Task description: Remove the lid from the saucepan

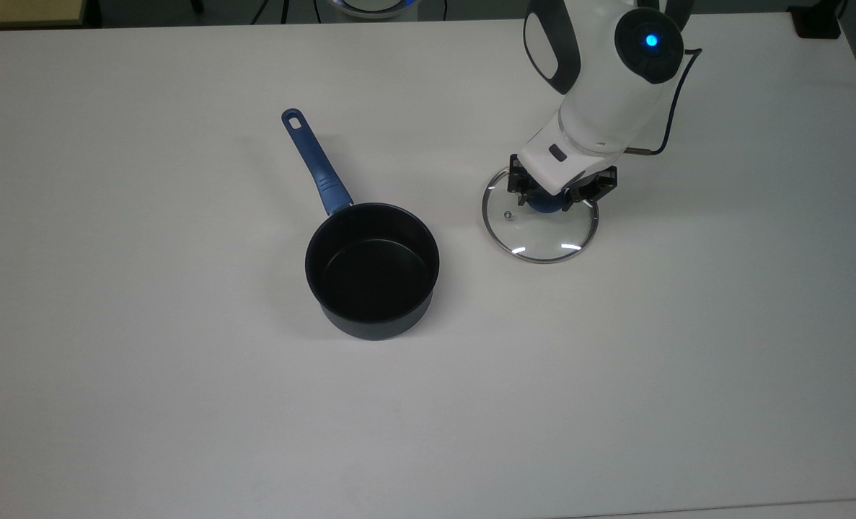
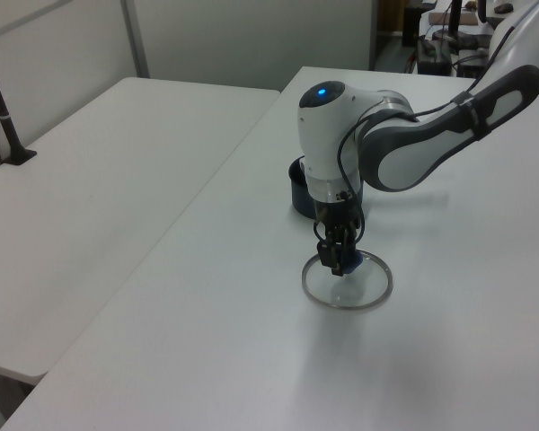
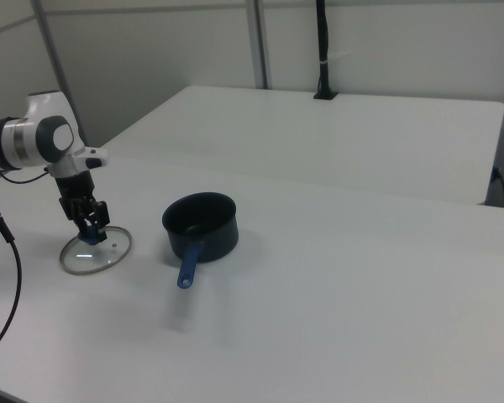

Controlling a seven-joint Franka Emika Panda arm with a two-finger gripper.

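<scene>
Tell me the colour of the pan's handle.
Blue. The handle of the pan shows best in the top view.

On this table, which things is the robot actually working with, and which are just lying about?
Part of the job:
- lid, on the table beside the pan
- saucepan, open
- gripper, at the lid's blue knob

Just lying about:
- black cable
- black post on the far table
</scene>
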